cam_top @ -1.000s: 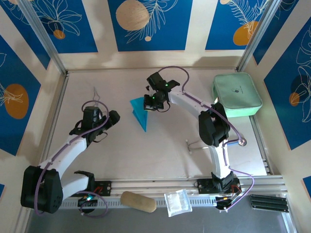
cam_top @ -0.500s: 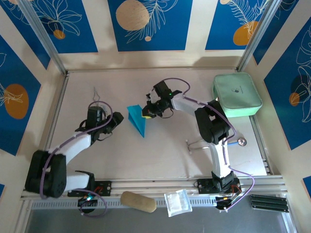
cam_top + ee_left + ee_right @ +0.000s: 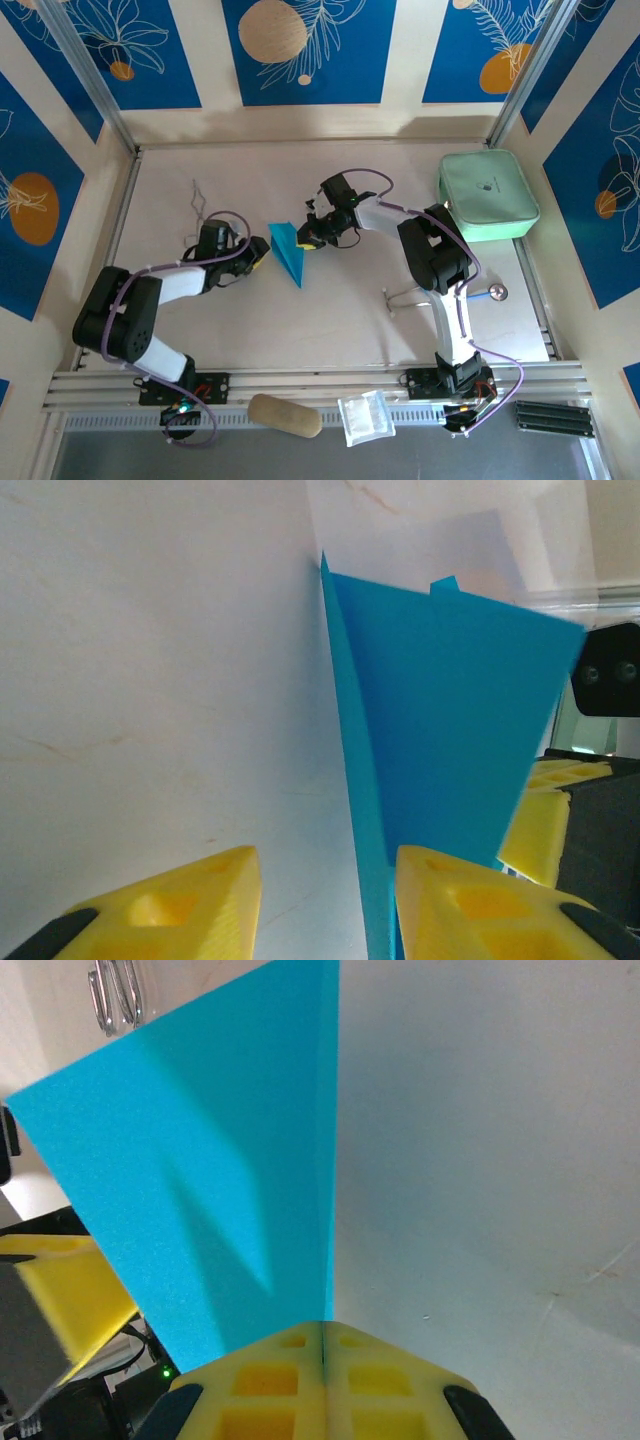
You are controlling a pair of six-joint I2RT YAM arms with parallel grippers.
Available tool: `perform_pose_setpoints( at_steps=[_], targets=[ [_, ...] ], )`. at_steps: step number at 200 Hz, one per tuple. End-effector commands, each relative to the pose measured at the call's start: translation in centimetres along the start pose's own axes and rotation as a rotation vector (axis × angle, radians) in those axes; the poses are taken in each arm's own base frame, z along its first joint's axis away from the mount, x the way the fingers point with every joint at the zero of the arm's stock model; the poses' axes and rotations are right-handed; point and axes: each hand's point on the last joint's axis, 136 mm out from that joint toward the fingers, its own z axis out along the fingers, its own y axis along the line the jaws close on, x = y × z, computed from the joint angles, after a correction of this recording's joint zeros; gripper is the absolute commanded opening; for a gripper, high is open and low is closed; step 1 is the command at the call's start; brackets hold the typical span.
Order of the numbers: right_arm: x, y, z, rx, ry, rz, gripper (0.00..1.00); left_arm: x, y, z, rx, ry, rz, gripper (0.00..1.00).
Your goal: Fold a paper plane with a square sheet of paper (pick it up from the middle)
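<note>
paper plane (image 3: 288,255) | right jaws pinching its edge | left jaws spread beside it

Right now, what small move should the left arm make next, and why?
Probably close the left end effector on the folded teal paper. Its jaws stand apart, with the paper's creased edge in the gap close to one finger, and the right end effector is shut on the paper from the other side, steadying it.

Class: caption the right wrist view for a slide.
Shut yellow right gripper pinching a folded teal-blue paper sheet over the pale table.
</note>
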Motion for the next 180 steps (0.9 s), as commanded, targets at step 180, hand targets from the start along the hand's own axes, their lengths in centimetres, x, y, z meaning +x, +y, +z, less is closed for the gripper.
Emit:
perform_pose_setpoints(
  at_steps=[180],
  targets=[
    [0.3, -1.3, 0.0, -0.019, 0.089, -0.034, 0.2, 0.7, -1.9, 3.1, 0.02, 0.101, 0.049, 0.0]
  ],
)
